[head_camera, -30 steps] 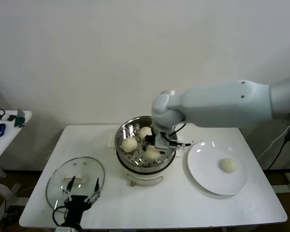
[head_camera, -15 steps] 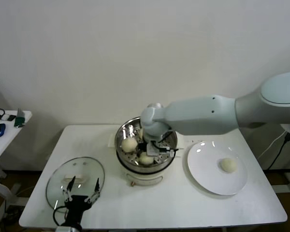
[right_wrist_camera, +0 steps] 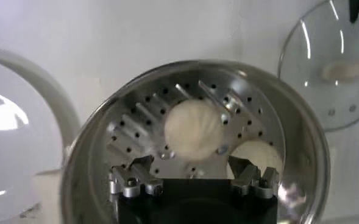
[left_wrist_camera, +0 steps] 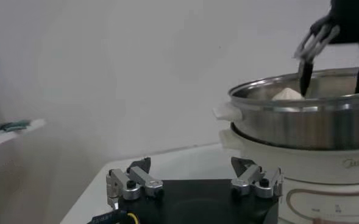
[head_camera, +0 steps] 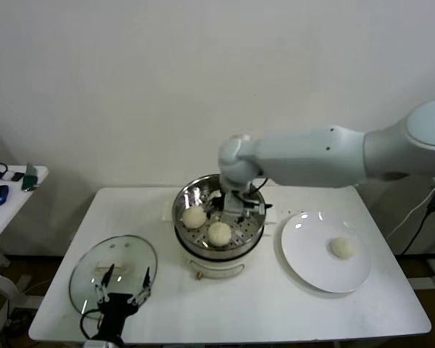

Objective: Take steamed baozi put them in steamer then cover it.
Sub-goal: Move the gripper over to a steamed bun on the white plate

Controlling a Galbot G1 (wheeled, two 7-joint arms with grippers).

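The steamer (head_camera: pixel 255 230) stands mid-table on its cream base. Three baozi lie in it, one at the left (head_camera: pixel 194 217), one at the front and one at the back. My right gripper (head_camera: pixel 236 210) hovers open over the back of the basket, holding nothing. In the right wrist view its jaws (right_wrist_camera: pixel 191 163) stand apart above one baozi (right_wrist_camera: pixel 194 129), with a second baozi (right_wrist_camera: pixel 256 157) beside it. Another baozi (head_camera: pixel 341 247) rests on the white plate (head_camera: pixel 304 264). The cover (head_camera: pixel 87 279) lies flat at the front left. My left gripper (head_camera: pixel 122 287) waits open at the cover's near edge.
A side table (head_camera: pixel 7 199) with small items stands far left. The left wrist view shows the steamer wall (left_wrist_camera: pixel 307 119), a baozi top (left_wrist_camera: pixel 287 94) and the right gripper's fingers (left_wrist_camera: pixel 305 67) above the rim. The wall is close behind the table.
The right gripper has opened, left a baozi at the front of the steamer and drawn back a little. The left arm has not moved.
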